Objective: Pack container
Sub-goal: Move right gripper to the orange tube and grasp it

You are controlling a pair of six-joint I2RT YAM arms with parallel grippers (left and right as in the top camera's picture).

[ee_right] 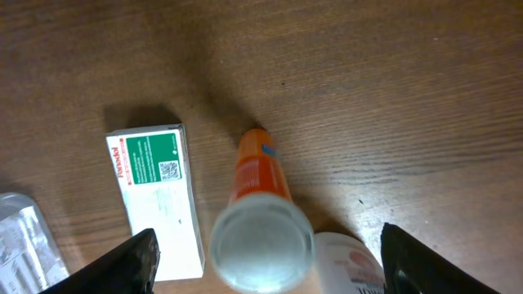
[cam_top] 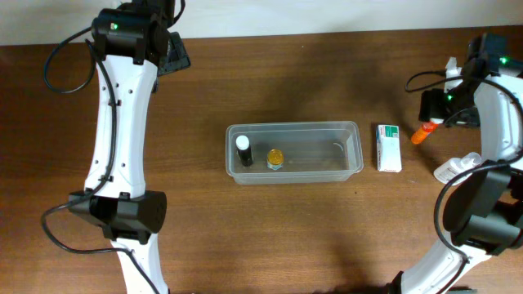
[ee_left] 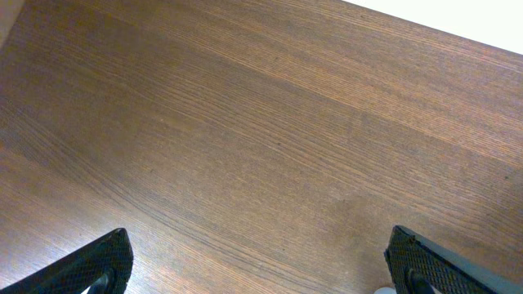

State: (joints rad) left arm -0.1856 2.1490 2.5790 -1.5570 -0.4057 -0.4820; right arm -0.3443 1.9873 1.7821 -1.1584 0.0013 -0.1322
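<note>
- Along the near edge of the table (cam_top: 327, 237), dark brown wood runs with its grain from side to side. The left arm (cam_top: 122, 163) rises up one flank and the right arm (cam_top: 498, 139) curves up the other.
- A little further in on the right, a white bottle (cam_top: 458, 167) lies on the wood just beside the right arm.
- At mid-table sits the container (cam_top: 327, 131), upright with its long side across the table and its mouth open.
- Inside it, at the left end, a white-capped black bottle (cam_top: 243, 151) stands upright, with a yellow-capped jar (cam_top: 275, 158) just to its right.
- Near the container's right end, with a narrow gap between, a box (cam_top: 388, 148) in white and green lies flat.
- Beyond the box an orange tube (cam_top: 422, 133) stands upright on the wood, its white cap turned toward the wrist camera.
- Above the tube hangs the right claw (ee_right: 270, 257). Its jaws are spread wide and grip nothing, and the fingers (ee_right: 135, 261) stand on either side of the tube's cap.
- Toward the far left corner, the left claw (ee_left: 260, 265) hangs over bare wood, its jaws likewise spread wide with nothing between them.
- Past the table's far edge runs a pale wall (cam_top: 327, 16), which also shows as a white strip in the left wrist view.
</note>
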